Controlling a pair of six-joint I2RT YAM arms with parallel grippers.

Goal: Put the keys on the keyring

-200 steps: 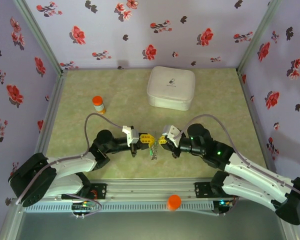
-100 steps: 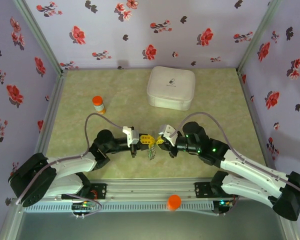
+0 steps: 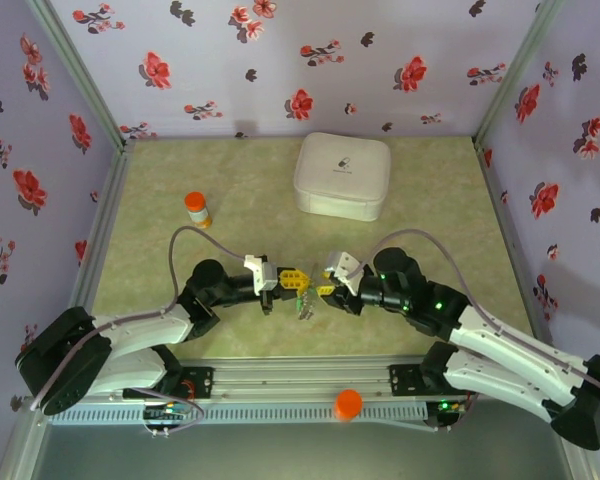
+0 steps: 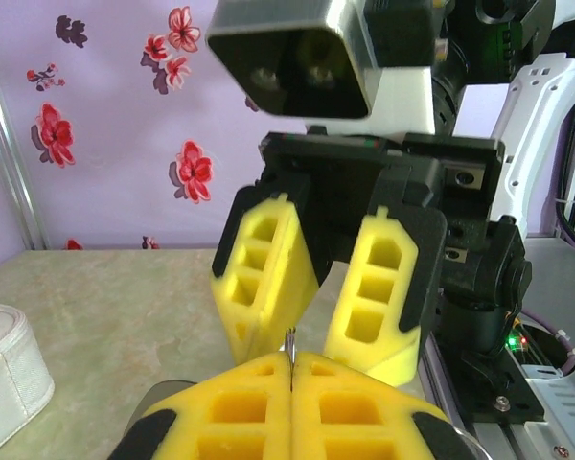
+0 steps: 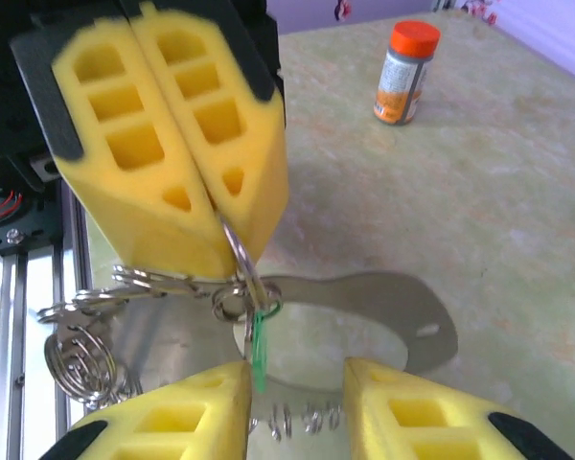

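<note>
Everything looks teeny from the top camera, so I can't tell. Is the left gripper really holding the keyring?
Observer: Yes. The right wrist camera shows the left gripper shut on the keyring, pinching its thin wire at the fingertips.
Operator: Where's a green key?
Observer: One green key hangs from the keyring just under that pinch.
Operator: Is my right gripper grabbing it?
Observer: No. The right gripper is open, with the key hanging beside one finger.

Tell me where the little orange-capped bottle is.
In the top view the bottle stands upright on the left half of the table, beyond the left gripper and to the left of the white case.
</note>
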